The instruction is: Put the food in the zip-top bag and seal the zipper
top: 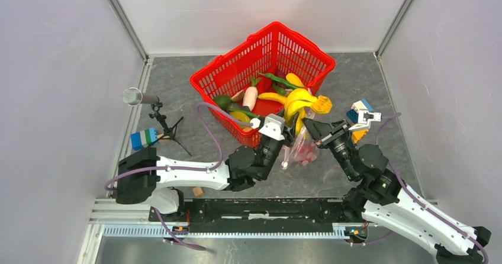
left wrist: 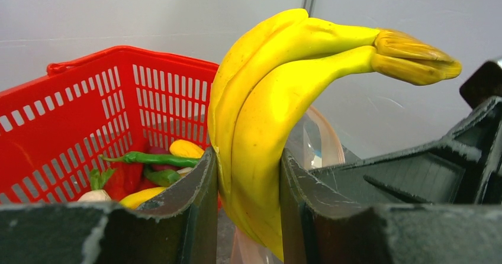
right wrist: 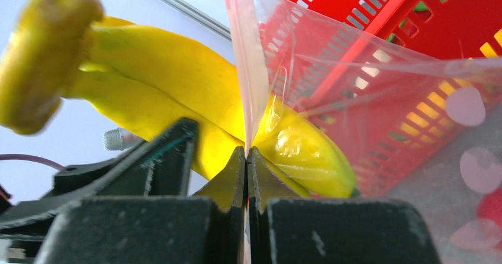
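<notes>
My left gripper [top: 288, 129] is shut on a yellow toy banana bunch [top: 299, 105]; in the left wrist view the bunch [left wrist: 266, 110] stands between my fingers [left wrist: 188, 200], stem end up and to the right. My right gripper [top: 312, 128] is shut on the mouth edge of the clear dotted zip-top bag [top: 301, 150], holding it up. In the right wrist view the pale pinkish zipper strip [right wrist: 247, 74] rises from my closed jaws, and the banana's lower end [right wrist: 299, 151] lies behind the plastic. Red food [top: 306, 154] shows in the bag's bottom.
The red mesh basket [top: 237, 71] stands behind the bag with a white radish [top: 251, 96], green pepper [top: 281, 80], yellow and green pieces. Coloured bricks lie at the left [top: 144, 138] and right [top: 359, 113]. A small tripod [top: 164, 124] and a wooden cube [top: 198, 191] sit left.
</notes>
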